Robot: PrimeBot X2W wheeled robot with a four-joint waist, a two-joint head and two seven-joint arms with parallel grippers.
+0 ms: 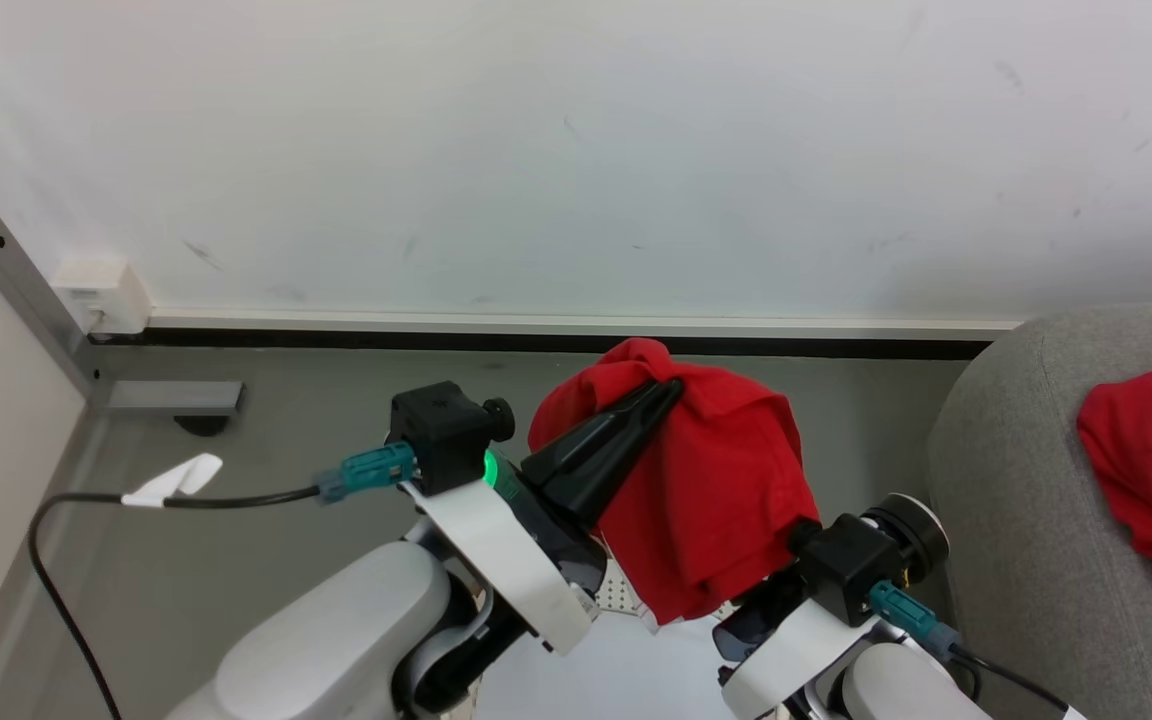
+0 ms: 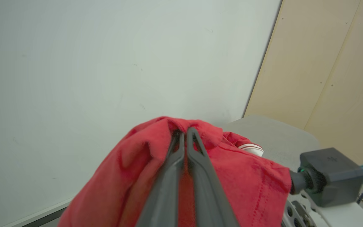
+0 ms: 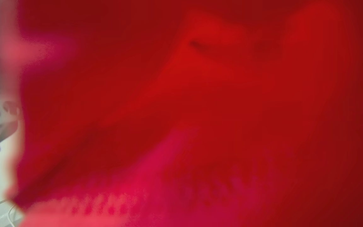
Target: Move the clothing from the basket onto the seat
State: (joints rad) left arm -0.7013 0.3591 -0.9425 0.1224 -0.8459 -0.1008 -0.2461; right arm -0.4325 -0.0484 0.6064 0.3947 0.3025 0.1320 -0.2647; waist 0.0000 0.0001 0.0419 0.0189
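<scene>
Left gripper [image 1: 663, 394] up high, its fingers clamped together on a fold at the top of a red garment [image 1: 716, 490]. The left wrist view confirms it: the two fingers [image 2: 172, 170] are pressed shut, with red cloth pinched at the tips.

The garment hangs free from that grip, draped down and to the right. It is clear of the floor [image 1: 286, 520] and in front of the wall [image 1: 576, 150].

Its lower part lies over the right gripper [image 1: 754, 618], whose fingers are buried under the cloth; clenched or released, cannot tell. In the right wrist view, blurred red fabric sits right up against the lens.

A white cuff with red stripes [image 2: 251, 148] shows at the far edge of the red cloth in the left wrist view. Cannot tell which garment it belongs to.

Basket [image 1: 622, 597]: a bit of perforated cream wall shows below the garment's hem, between the two arms.

Sofa [image 1: 1016, 500] is at right, near the right arm. A second red garment [image 1: 1151, 470] lies crumpled on it, well apart from the held one.

A black cable [image 1: 226, 497] with a white tag runs left from the left wrist.
</scene>
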